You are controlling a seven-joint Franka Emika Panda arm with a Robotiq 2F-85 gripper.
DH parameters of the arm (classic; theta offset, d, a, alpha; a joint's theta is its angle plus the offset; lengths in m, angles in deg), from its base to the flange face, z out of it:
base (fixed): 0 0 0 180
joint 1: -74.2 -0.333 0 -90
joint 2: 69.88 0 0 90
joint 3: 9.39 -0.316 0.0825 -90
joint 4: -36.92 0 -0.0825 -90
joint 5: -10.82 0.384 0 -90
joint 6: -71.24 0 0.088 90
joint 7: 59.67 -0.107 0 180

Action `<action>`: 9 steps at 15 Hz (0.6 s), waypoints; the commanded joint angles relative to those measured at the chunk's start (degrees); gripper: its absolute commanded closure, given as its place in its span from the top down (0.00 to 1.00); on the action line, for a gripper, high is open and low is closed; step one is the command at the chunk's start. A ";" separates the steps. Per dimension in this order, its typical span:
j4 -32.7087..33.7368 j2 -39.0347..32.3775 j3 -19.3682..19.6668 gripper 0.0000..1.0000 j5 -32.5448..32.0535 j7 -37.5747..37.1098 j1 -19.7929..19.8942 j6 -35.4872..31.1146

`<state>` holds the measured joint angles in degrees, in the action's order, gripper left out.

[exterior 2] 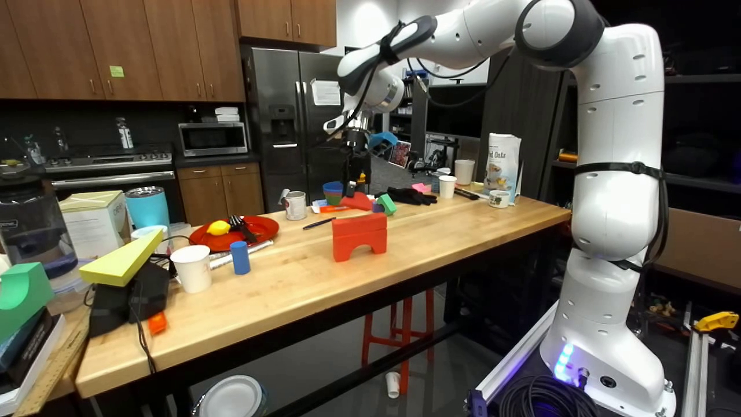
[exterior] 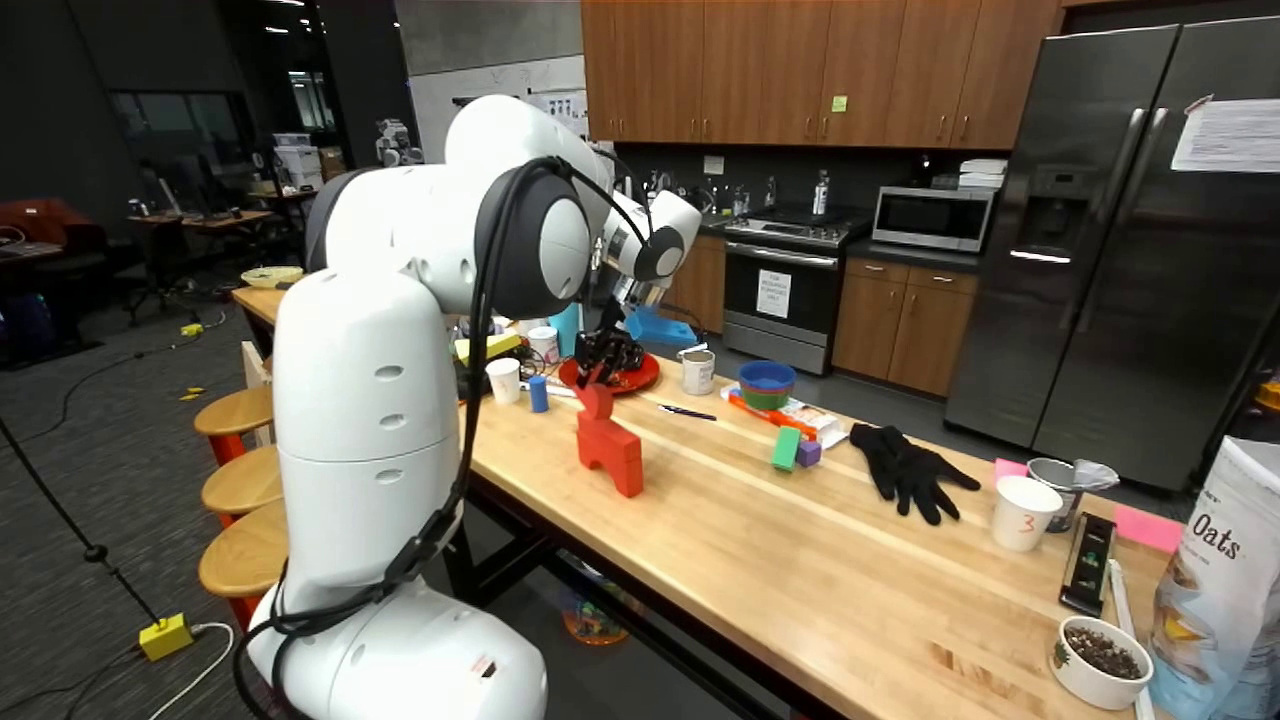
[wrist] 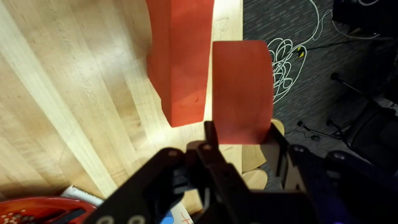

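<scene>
Red block is pinched near one end by the gripper in the wrist view, fingers closed just down to its width, so most of it pokes out past them, which I guess leaves them clear. In an exterior view it hangs in the air, appearing just above a slab laid on an arch, both feet down, probably for a steady seat. In an exterior view it overlaps that stack, gap hard to judge.
</scene>
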<state>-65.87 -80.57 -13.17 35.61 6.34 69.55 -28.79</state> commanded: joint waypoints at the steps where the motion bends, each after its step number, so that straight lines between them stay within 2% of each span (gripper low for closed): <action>1: 1.56 -0.40 -1.12 0.15 -2.41 -4.52 0.51 1.48; 9: 4.05 -2.49 -2.56 0.15 -9.84 -8.66 -0.10 1.38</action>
<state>-64.41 -81.52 -14.96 28.34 -0.73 69.32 -28.65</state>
